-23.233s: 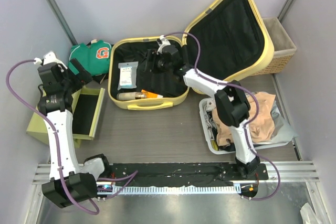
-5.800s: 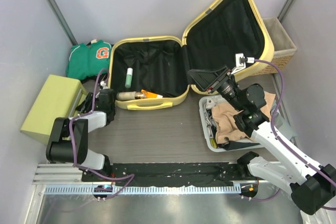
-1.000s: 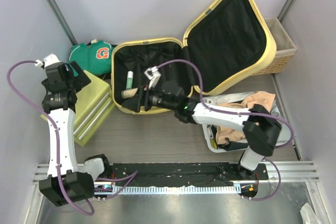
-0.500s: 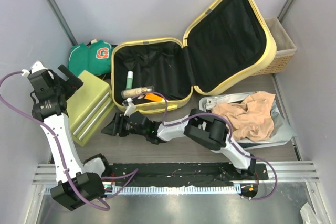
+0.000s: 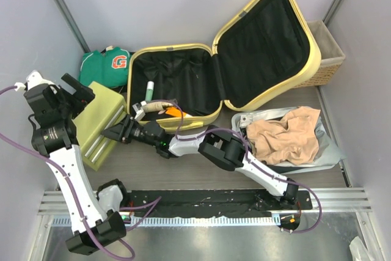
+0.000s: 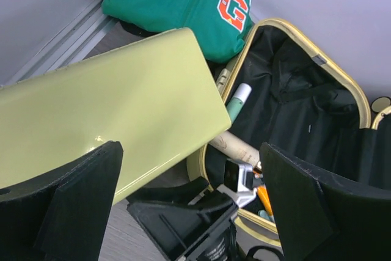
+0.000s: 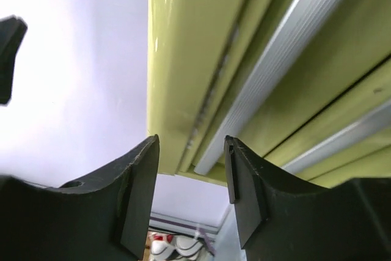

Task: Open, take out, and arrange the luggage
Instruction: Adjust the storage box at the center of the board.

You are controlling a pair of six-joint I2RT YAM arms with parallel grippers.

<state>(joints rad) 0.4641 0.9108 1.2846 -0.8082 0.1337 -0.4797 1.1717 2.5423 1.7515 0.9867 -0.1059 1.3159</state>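
The right gripper [image 5: 115, 131], its fingers half apart, was the nearer one; the luggage [image 5: 174, 84] lay at two o'clock from it, long axis nine-to-three. The left gripper [image 5: 78, 90] stood wide apart.

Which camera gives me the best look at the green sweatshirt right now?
The left wrist view. The sweatshirt sits close in the upper frame with its orange G readable, and only its lower edge is behind the box. The top view shows it small at the far left, partly hidden by the box. The right wrist view shows only the box.
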